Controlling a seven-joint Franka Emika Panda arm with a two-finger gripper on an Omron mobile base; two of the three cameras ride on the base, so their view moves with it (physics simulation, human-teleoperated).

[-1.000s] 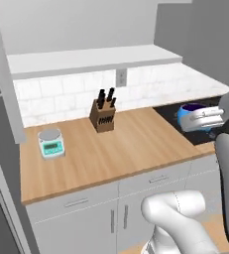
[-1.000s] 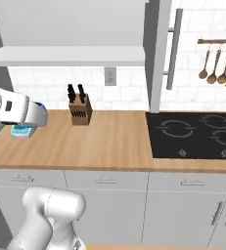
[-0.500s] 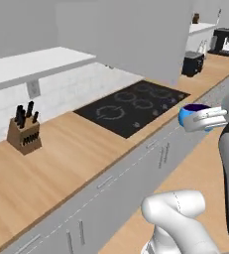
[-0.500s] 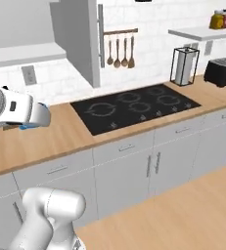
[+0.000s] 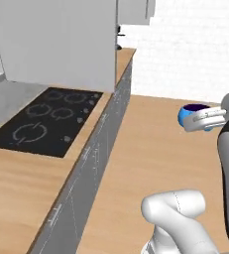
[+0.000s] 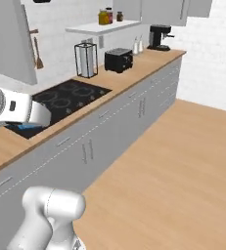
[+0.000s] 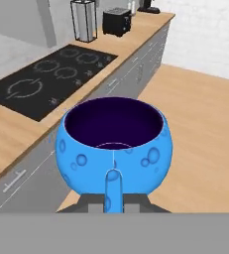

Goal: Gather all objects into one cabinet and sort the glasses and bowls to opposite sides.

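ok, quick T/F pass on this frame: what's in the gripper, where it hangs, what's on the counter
1. The gripper is shut on the blue mug. True.
2. The blue mug is upside down. False: its dark inside faces up.
3. The mug hangs over the wooden floor, off the counter. True.
4. A pan sits on the black cooktop. False: its burners are bare.
5. A toaster stands on the counter. True.
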